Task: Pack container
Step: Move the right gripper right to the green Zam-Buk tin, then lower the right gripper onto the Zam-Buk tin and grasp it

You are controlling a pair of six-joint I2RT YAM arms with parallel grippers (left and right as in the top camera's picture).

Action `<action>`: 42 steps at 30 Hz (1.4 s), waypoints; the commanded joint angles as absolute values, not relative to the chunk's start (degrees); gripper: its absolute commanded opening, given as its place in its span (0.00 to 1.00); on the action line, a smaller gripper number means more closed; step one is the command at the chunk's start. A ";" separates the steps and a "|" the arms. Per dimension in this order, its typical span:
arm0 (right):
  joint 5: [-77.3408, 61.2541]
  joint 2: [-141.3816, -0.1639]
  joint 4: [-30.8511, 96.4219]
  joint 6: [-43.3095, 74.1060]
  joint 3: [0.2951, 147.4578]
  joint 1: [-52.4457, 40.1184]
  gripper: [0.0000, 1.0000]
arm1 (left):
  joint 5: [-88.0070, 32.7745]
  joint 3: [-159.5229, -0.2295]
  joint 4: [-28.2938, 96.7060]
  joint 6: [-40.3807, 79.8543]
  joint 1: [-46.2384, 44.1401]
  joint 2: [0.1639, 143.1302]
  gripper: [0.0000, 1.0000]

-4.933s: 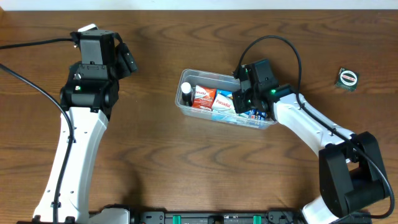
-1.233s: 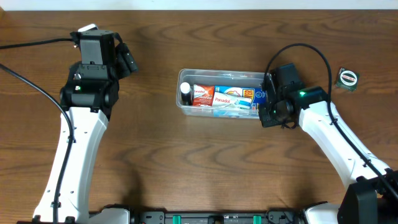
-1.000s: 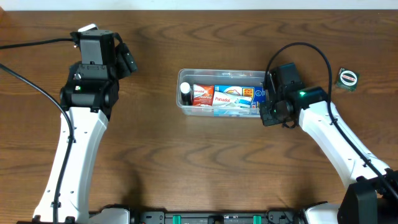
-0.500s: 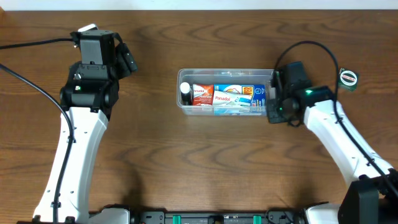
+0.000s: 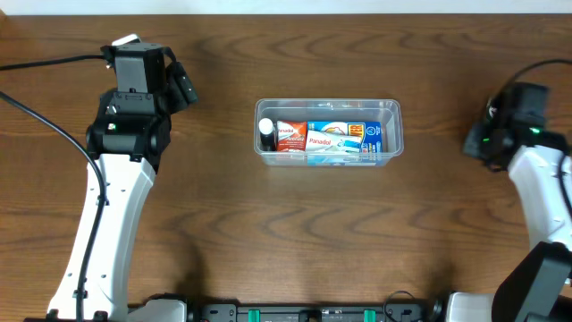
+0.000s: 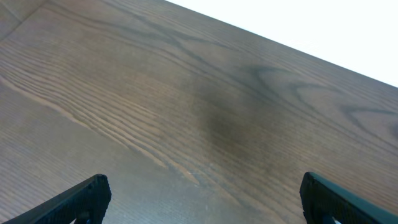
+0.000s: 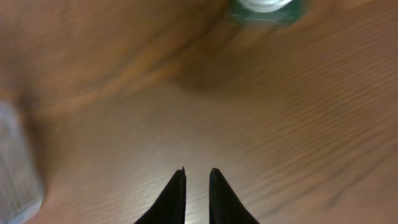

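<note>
The container (image 5: 327,103), nearly full at the middle of the surface (image 5: 268,224), stands alone now: the right hand (image 7: 197,171) has swung off toward a green tin (image 7: 267,7), probably the next item, fingers a slit apart and empty, while the left hand (image 6: 205,199) idles wide open.

Looks like a robotics lab bench. Shows in the white-and-black left arm (image 5: 116,197) and right arm (image 5: 545,192) reaching in from the near edge of a wood-grain tabletop (image 5: 286,233), a black cable (image 5: 54,61) running off its left edge, a black rail (image 5: 286,312) with green clips along the near edge, and a clear container (image 5: 329,102) of Panadol boxes (image 5: 323,141) at the middle.
</note>
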State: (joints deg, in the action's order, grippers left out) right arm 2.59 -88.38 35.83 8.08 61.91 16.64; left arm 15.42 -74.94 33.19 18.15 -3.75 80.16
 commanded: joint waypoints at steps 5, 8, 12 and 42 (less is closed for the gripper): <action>3.14 -88.40 26.37 7.92 62.46 26.15 0.22 | 16.16 -75.99 33.21 17.67 -3.49 80.38 0.98; 2.31 -88.97 22.63 6.09 62.46 27.29 0.49 | 16.16 -75.99 33.21 17.67 -3.49 80.38 0.98; 2.39 -91.05 16.99 4.36 62.46 27.35 0.82 | 16.16 -75.99 33.21 17.67 -3.51 80.38 0.98; 0.08 -116.09 -3.22 -6.31 65.84 23.18 0.99 | 16.16 -75.99 33.21 17.67 -3.49 80.38 0.98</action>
